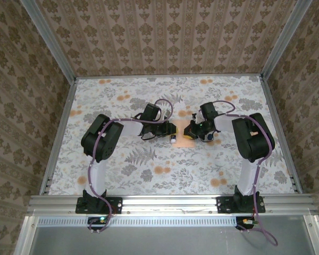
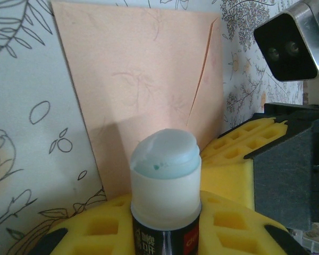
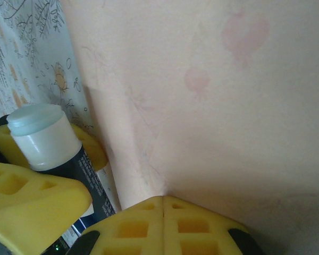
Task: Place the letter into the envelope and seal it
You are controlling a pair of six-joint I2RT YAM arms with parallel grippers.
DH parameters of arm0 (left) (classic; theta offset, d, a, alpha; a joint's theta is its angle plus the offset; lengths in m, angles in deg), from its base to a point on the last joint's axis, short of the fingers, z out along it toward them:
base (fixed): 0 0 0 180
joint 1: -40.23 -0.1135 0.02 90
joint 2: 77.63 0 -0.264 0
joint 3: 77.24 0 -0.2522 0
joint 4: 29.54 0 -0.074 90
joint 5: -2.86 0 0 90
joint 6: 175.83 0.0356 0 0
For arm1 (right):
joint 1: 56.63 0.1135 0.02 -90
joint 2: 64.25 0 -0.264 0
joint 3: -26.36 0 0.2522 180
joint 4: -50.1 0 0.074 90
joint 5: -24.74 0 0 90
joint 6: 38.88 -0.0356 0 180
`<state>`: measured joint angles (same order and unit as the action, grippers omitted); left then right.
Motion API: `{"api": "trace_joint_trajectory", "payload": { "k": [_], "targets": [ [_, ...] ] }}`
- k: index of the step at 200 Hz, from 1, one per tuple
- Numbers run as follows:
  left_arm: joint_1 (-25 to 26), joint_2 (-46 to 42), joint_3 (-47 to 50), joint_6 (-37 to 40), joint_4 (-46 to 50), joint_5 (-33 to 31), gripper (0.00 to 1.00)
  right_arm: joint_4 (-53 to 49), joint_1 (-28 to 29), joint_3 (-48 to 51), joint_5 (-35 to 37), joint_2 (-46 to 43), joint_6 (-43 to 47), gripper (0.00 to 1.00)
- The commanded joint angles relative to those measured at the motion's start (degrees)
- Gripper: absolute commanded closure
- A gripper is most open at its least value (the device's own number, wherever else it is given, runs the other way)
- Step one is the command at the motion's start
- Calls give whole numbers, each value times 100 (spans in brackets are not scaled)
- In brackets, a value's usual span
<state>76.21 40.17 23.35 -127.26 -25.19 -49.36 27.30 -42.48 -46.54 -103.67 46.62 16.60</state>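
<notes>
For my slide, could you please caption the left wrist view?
Left end effector holds an uncapped glue stick before the peach envelope.

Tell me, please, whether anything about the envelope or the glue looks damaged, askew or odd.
Nothing looks damaged or spilled. The envelope lies on the table, with faint pinkish blotches that could be stains or print showing through. The glue stick in the left gripper has an unevenly worn tip.

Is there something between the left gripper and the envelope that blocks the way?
Only the glue stick that the left gripper itself holds; its uncapped tip is in front of the envelope. Beyond the tip, nothing visible blocks the way. The right gripper, shut, sits at the envelope's edge, off to the side.
</notes>
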Motion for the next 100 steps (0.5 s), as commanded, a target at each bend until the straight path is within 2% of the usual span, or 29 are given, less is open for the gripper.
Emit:
{"api": "trace_joint_trajectory", "payload": {
  "k": [1, 100],
  "targets": [
    [80, 95, 4, 6, 119, 2, 100, -116, 32, 171, 259, 141, 134, 100],
    [88, 68, -128, 91, 138, 1, 100, -159, 33, 149, 389, -7, 148, 100]
  ]
}}
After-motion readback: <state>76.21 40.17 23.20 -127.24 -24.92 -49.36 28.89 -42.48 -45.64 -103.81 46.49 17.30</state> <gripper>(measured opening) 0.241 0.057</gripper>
